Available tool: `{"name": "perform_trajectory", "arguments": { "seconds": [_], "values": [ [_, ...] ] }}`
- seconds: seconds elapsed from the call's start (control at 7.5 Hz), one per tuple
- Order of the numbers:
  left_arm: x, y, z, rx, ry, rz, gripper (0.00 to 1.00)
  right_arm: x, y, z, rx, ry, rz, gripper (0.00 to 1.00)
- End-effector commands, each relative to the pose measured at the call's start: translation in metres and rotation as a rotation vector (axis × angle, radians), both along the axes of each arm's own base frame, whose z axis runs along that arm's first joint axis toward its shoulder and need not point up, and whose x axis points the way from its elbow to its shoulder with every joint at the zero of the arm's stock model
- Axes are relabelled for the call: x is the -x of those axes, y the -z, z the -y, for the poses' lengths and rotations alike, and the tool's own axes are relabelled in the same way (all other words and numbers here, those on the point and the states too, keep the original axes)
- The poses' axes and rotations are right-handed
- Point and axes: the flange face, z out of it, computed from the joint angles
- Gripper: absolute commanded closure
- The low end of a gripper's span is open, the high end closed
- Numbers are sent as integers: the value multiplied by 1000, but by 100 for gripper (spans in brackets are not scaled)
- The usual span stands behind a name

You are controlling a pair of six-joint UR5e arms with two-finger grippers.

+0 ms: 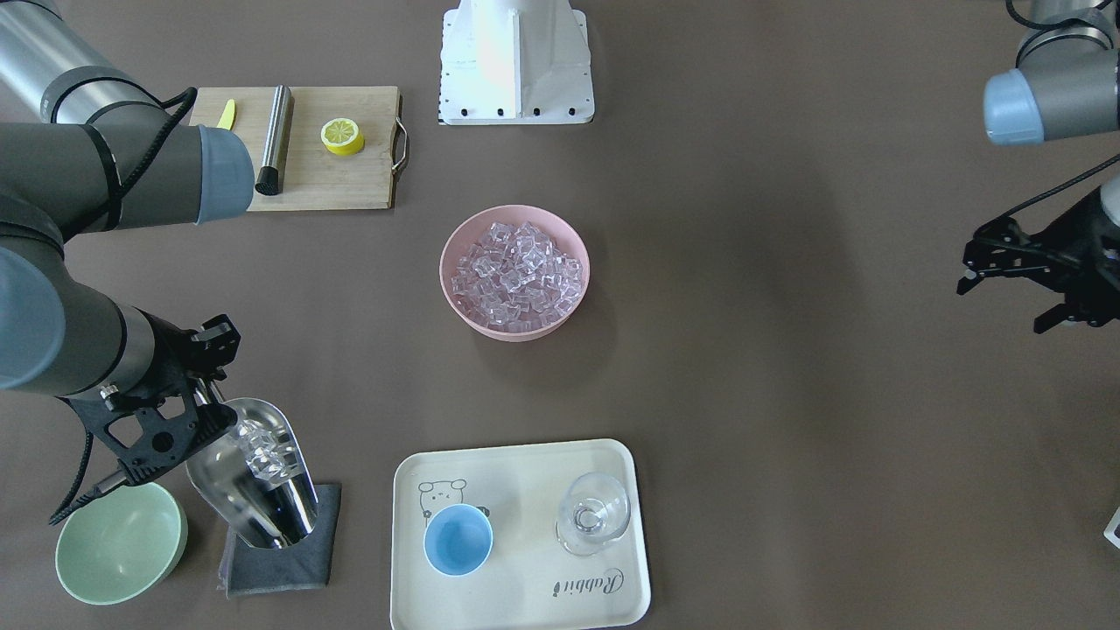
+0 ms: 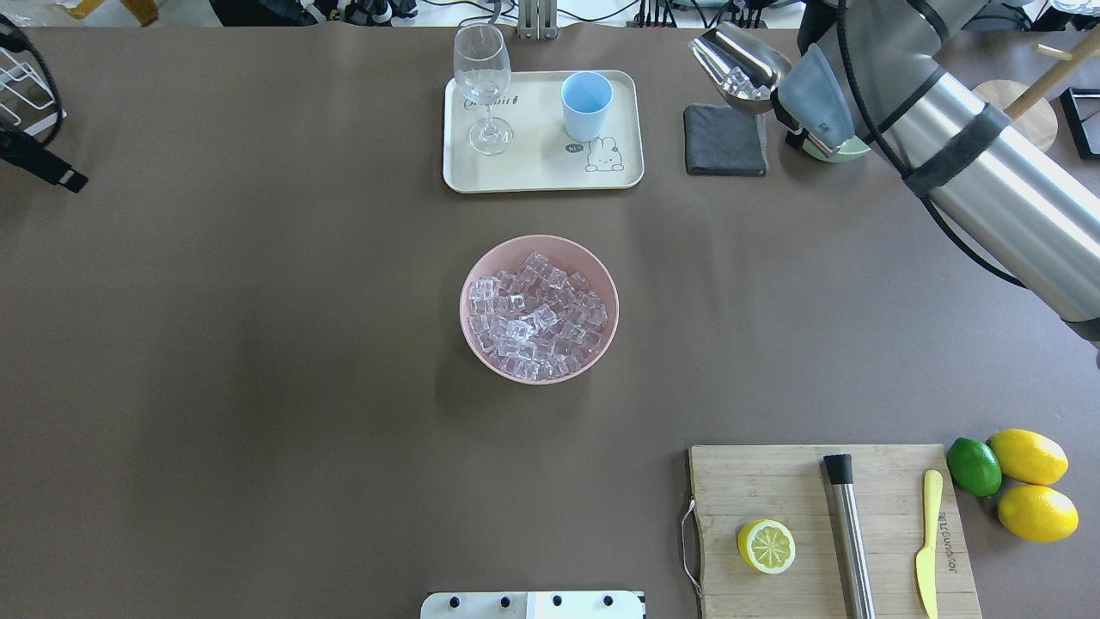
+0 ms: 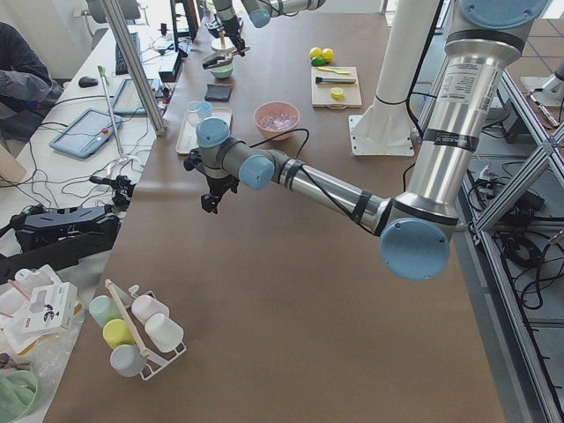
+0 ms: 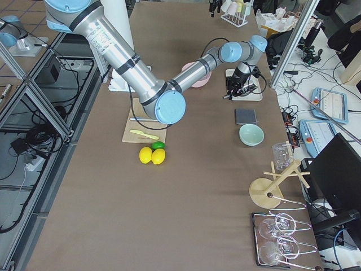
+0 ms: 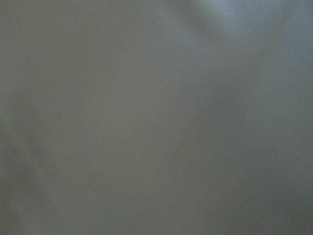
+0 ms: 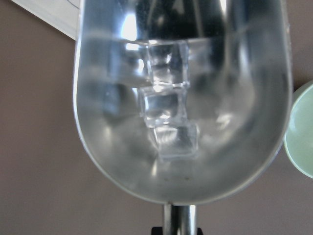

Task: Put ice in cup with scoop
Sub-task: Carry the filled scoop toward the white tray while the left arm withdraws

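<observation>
My right gripper (image 1: pixel 199 395) is shut on the handle of the steel scoop (image 1: pixel 252 477) and holds it above the grey cloth (image 1: pixel 293 560). A few clear ice cubes (image 6: pixel 168 122) lie in the scoop's trough. The main heap of ice (image 1: pixel 516 273) fills the pink bowl (image 1: pixel 457 302) at the table's middle. The light-blue cup (image 1: pixel 458 540) stands empty on the cream tray (image 1: pixel 525 604), to the side of the scoop. My left gripper (image 1: pixel 1006 302) is open and empty, far off at the table's other end.
A clear glass (image 1: pixel 593 514) stands on the tray beside the cup. A pale green bowl (image 1: pixel 121 542) sits next to the cloth. A cutting board (image 1: pixel 341 175) holds a lemon half, a steel rod and a yellow knife. Lemons and a lime (image 2: pixel 1014 477) lie beside it.
</observation>
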Motion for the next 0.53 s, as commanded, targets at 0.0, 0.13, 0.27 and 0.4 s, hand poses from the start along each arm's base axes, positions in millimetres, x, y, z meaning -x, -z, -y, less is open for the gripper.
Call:
{"name": "perform_trajectory", "arguments": {
  "seconds": [0.0,0.13,0.27,0.4],
  "values": [
    [111,-86,-26,225,177,38,2,34,41,16,39,23,-47,100],
    [136,-118,-45,283,219,46,2,57,56,17,56,47,-65,100],
    [149,-144,-68,329,240,50,2,70,59,21,73,58,-81,100],
    [158,-157,-80,354,255,48,2,85,68,22,105,76,-118,100]
  ]
}}
